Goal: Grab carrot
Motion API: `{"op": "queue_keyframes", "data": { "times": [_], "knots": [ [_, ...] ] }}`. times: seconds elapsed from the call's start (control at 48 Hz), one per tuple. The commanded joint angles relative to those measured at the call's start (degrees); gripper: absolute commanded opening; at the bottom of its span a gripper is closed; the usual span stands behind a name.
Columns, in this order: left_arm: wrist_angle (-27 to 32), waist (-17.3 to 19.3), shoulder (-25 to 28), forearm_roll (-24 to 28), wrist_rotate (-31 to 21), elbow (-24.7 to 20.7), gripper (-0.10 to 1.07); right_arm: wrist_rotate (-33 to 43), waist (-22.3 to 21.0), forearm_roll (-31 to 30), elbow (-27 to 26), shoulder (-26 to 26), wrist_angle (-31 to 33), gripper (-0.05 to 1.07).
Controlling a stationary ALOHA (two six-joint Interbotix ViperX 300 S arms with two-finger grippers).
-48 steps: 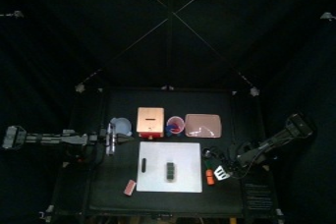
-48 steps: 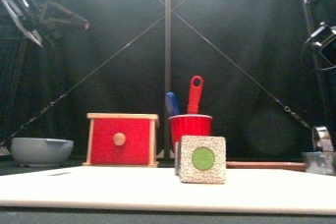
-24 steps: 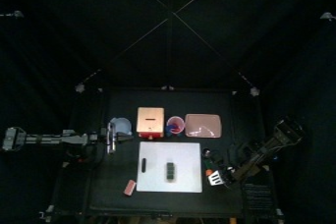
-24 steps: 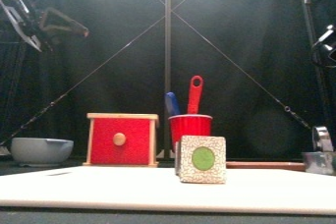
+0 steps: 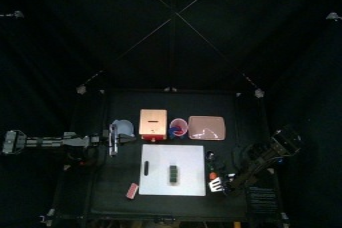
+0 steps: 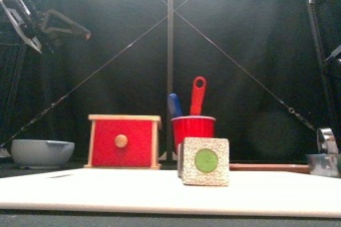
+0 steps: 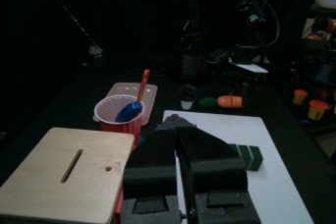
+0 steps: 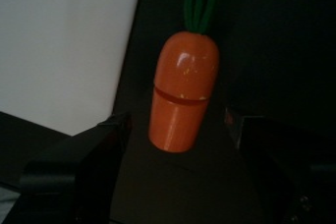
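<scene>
The carrot (image 8: 183,90) is a small orange stick with a green top. It lies on the black table just off the right edge of the white board (image 5: 174,162). In the top view it (image 5: 214,178) sits by the board's front right corner. My right gripper (image 8: 184,164) is open, low over the table, with a jaw on either side of the carrot's blunt end and not touching it. In the top view the right gripper (image 5: 221,181) is at the carrot. My left gripper (image 7: 180,130) is shut and empty, held well above the table's left (image 5: 112,143).
A dark green block (image 5: 175,175) stands on the board. A pale pink block (image 5: 131,190) lies at the front left. A red box (image 5: 156,124), a red cup (image 5: 178,126), a grey bowl (image 5: 123,128) and a pinkish lid (image 5: 206,127) line the back.
My right arm has drawn in and its gripper has moved down and forward onto the carrot. The left arm has barely moved.
</scene>
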Motion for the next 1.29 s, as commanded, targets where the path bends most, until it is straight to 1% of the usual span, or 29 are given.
{"op": "queue_keyframes", "data": {
  "times": [0.0,0.167,0.271,0.458,0.521,0.562,0.646,0.854,0.958,1.021,1.083,1.271],
  "knots": [
    [-0.1,0.1,0.2,0.0,0.2,-0.6,0.24,0.1,-0.4,-0.3,-1.1,0.1,-0.2,1.03],
    [0.2,0.1,0.3,0.0,0.1,-0.4,0.25,0.1,-0.7,0.2,-1.6,1.3,-0.4,1.03],
    [0.4,0.1,0.2,0.0,0.0,-0.4,0.28,-0.1,-0.7,0.5,-2.1,1.8,-0.4,1.03],
    [0.4,0.3,0.2,0.0,0.2,-0.4,0.38,-0.3,-0.5,0.7,-2.4,1.9,-0.4,1.02],
    [0.4,0.3,0.2,0.0,0.2,-0.4,0.43,-0.4,-0.5,0.8,-2.5,1.9,-0.4,1.00],
    [0.4,0.3,0.3,-0.1,0.2,-0.4,0.45,-0.4,-0.5,0.8,-2.4,1.9,-0.4,0.98],
    [0.4,0.3,0.2,0.0,0.2,-0.4,0.49,-0.3,-0.4,0.8,-2.3,1.9,-0.4,0.89],
    [0.4,0.3,0.2,0.0,0.2,-0.4,0.57,-0.2,-0.4,0.8,-1.7,1.9,-0.4,0.58],
    [0.5,0.3,0.2,0.0,0.0,-0.4,0.58,-0.8,-0.5,0.2,-2.0,1.5,-0.2,0.49],
    [1.1,0.3,0.2,0.0,0.0,-0.4,0.59,-1.3,-0.8,-0.9,-2.5,0.9,0.0,0.46],
    [2.0,0.3,0.3,-0.1,-0.1,-0.7,0.60,-1.5,-1.1,-3.1,-3.1,-0.3,0.1,0.46],
    [6.2,-0.8,0.9,0.2,0.1,-2.0,0.64,-2.3,-4.0,-14.2,-4.8,-3.5,0.1,0.46]
  ]
}}
